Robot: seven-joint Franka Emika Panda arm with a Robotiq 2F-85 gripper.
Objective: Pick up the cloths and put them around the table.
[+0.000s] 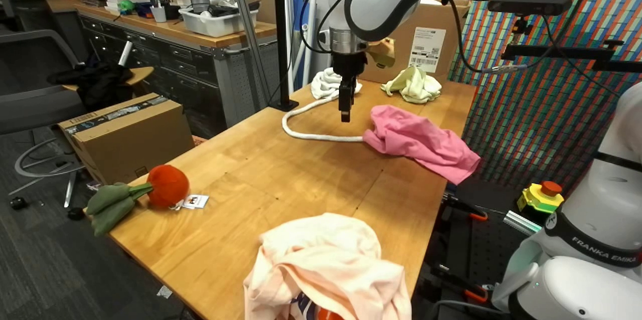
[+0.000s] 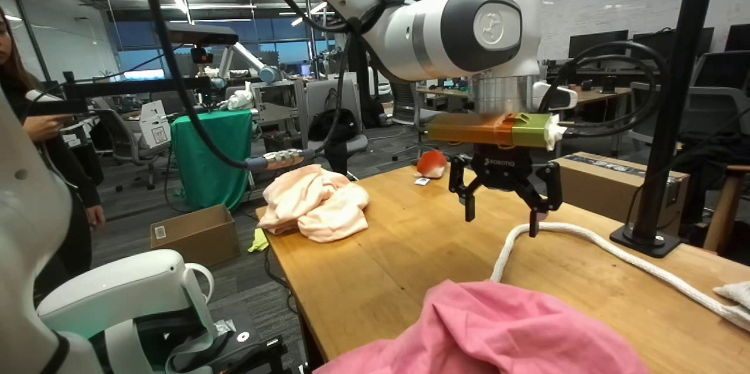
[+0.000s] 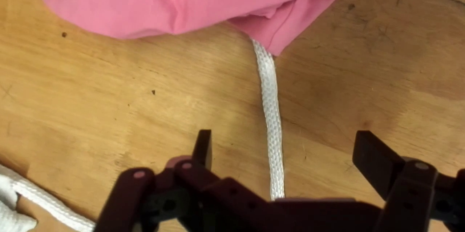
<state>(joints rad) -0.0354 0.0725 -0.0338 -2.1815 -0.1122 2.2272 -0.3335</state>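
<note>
Pink cloth on table, below and beside spread jaws, apart.

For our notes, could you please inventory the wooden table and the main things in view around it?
table: one, brown, centre
pink cloth: one, pink, overhanging one long edge
peach cloth: one, pale, one end
yellow-green cloth: one, pale, opposite end
cardboard boxes: three or more, brown, table end and nearby
rope: one, white, reaching the pink cloth
toy: one, red and green, opposite long edge
post: one, black, same edge
white bundle: one, white, near the post
emergency stop: one, yellow and red, beside table
person: one, dark clothing, frame's edge
robot arm: one, mostly white, above table
gripper: one, black, open above table
</note>
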